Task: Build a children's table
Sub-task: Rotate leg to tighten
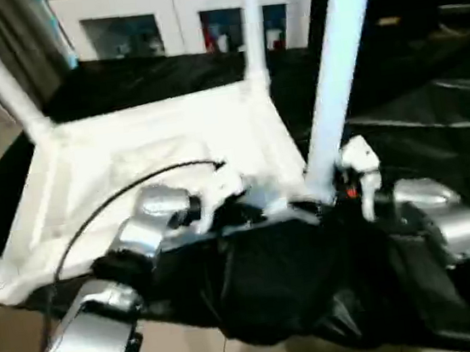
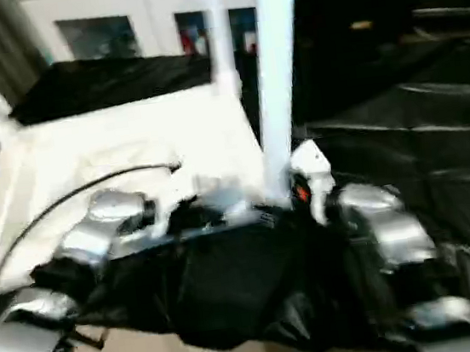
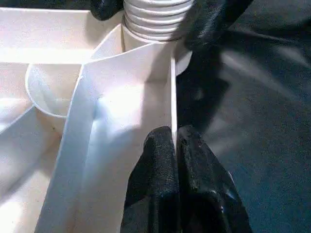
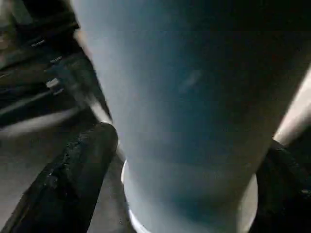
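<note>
The upturned white plastic table top [image 1: 163, 150] lies on the black-draped table [image 1: 434, 117]. Left gripper [image 3: 174, 145] pinches its near-right rim; keep that steady. Right fingers [image 4: 73, 174] stand apart around the white tube leg [image 1: 338, 69], which needs seating squarely.

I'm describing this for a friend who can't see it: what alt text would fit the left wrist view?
The left gripper pinches the thin white side wall of the upturned tabletop between its two black fingers. Just beyond, a ribbed white leg sits in the round corner socket, above black sheeting.
</note>
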Robot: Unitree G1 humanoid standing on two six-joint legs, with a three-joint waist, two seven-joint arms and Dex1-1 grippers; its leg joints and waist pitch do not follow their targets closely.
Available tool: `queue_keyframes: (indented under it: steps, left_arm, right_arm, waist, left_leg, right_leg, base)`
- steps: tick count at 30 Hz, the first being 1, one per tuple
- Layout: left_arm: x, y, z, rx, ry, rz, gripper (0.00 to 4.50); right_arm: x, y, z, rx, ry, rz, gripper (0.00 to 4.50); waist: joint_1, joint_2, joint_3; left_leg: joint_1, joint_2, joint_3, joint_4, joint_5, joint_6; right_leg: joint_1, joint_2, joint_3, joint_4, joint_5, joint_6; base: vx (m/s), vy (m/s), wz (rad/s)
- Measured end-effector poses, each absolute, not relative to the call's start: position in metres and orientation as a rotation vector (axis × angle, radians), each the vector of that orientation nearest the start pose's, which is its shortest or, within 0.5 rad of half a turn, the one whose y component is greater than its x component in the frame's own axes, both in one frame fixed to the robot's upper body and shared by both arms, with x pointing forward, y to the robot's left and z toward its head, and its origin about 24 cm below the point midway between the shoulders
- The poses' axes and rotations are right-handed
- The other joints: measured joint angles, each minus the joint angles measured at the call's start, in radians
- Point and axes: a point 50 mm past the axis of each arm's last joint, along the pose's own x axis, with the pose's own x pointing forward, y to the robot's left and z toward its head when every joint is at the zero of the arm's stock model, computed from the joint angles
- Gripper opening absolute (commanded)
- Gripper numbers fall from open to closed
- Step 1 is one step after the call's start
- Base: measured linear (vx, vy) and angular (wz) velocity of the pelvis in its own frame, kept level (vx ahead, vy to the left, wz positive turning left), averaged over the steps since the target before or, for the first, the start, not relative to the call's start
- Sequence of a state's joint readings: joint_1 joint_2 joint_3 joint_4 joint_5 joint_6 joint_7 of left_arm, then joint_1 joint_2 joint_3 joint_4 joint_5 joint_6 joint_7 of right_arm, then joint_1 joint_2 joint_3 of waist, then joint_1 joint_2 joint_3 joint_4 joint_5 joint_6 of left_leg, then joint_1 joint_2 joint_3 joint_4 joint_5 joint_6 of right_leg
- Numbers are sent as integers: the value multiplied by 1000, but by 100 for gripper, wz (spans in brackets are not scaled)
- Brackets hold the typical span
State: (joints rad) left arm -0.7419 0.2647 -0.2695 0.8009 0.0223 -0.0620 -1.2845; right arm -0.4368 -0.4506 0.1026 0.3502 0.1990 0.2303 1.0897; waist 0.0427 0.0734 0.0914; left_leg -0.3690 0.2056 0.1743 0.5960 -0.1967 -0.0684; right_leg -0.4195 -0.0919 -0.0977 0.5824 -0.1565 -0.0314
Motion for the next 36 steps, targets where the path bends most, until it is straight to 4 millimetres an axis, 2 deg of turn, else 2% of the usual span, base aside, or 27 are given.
queue_keyframes:
  steps: [5,7,9,11,14,17,20,23,25,33,36]
  left_arm:
    - [328,110,66,396,349,-1527,0]
    - [326,110,66,396,354,-1545,0]
    - [326,111,66,397,353,-1549,0]
    - [326,111,66,396,352,-1549,0]
    - [326,111,66,395,351,-1550,0]
    - [326,108,65,392,348,-1541,0]
    - [329,107,63,386,343,-1478,0]
    - [335,103,62,381,342,-1392,0]
    - [341,93,61,364,338,-1316,0]
    - [356,58,61,333,321,-1087,0]
    - [356,52,60,327,322,-1067,0]
  right_arm:
    - [298,-178,74,-200,332,1185,394]
    - [297,-180,75,-204,339,1191,360]
    - [297,-180,75,-193,350,1196,355]
    - [296,-179,76,-188,348,1203,325]
    - [295,-178,75,-181,350,1204,313]
    - [292,-176,70,-164,346,1179,282]
    - [298,-170,66,-139,331,1084,277]
    - [309,-167,63,-94,308,913,275]
    - [320,-162,59,-47,285,772,275]
    - [352,-146,57,30,236,335,274]
    - [355,-145,56,13,228,291,274]
  waist:
    - [11,0,0]
    - [15,0,0]
    - [16,0,0]
    - [17,0,0]
    - [16,0,0]
    - [16,0,0]
    - [13,0,0]
    - [-4,-1,0]
    - [-11,-1,0]
    - [-14,0,0]
    - [-14,1,-1]
  left_leg:
    - [0,0,1,1,0,0]
    - [1,0,1,1,0,0]
    - [0,0,1,1,0,0]
    - [0,0,1,1,0,0]
    - [0,0,1,1,0,0]
    - [0,0,1,1,0,0]
    - [1,0,1,1,0,-1]
    - [2,0,1,2,-2,-4]
    - [3,-1,1,2,-3,-6]
    - [7,-1,0,0,-3,-7]
    - [11,-2,1,0,-3,-7]
  right_leg:
    - [1,0,1,0,0,0]
    - [1,0,1,0,0,0]
    - [1,0,1,0,0,0]
    - [1,0,1,1,0,0]
    - [1,0,1,1,0,0]
    - [1,0,1,1,0,0]
    - [3,0,1,1,0,0]
    - [4,0,2,1,0,0]
    - [6,0,2,1,-1,2]
    - [9,0,2,-4,-3,6]
    - [13,-1,4,-4,-3,6]
  base:
    - [0,0,0]
    - [0,0,0]
    - [0,0,0]
    - [0,0,0]
    - [0,0,0]
    - [0,0,0]
    - [0,0,0]
    - [0,0,0]
    - [0,0,0]
    - [0,0,0]
    - [0,0,0]
